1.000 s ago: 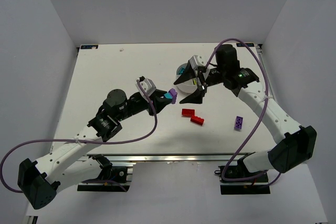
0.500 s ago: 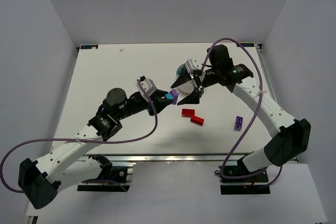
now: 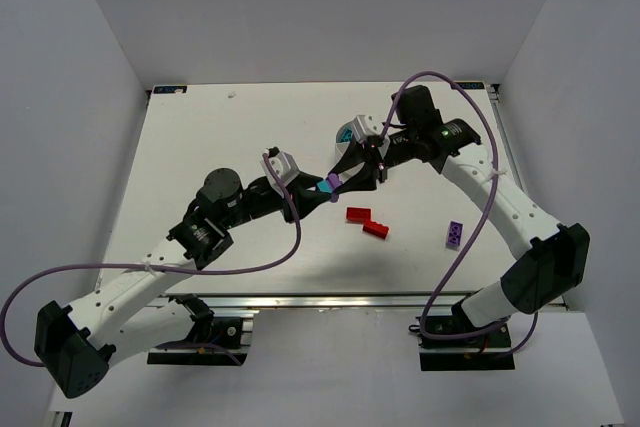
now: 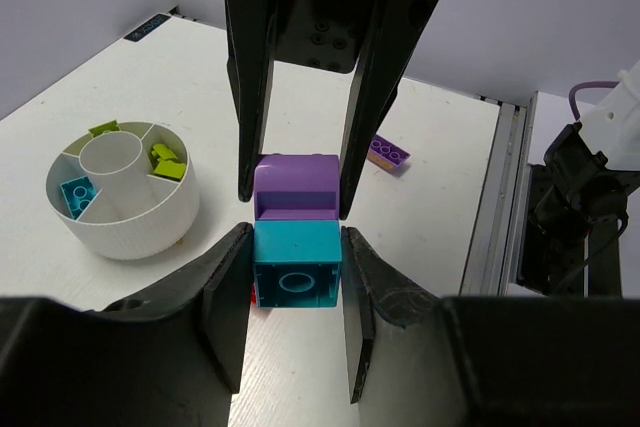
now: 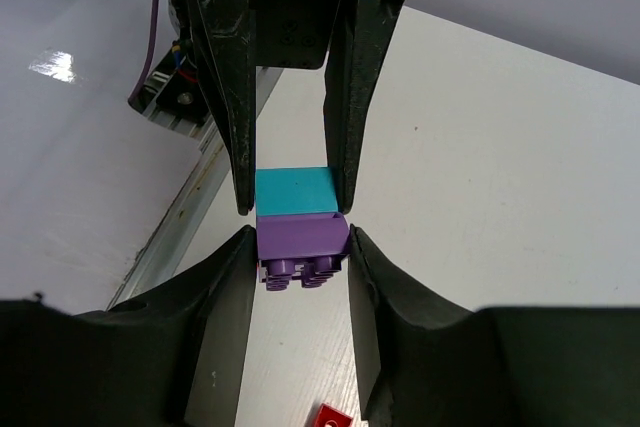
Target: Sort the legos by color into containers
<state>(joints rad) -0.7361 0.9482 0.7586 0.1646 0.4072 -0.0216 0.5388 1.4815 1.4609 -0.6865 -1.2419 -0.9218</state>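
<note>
Overhead, white table [image 3: 200, 137] with red legos [image 3: 367, 221], pale grey walls [image 3: 70, 97]

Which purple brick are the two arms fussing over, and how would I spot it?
Over the white table, look at the middle, where the right claw pinches a purple brick stuck to a cyan brick that the left claw holds. The second purple brick lies alone, flat on the table.
</note>
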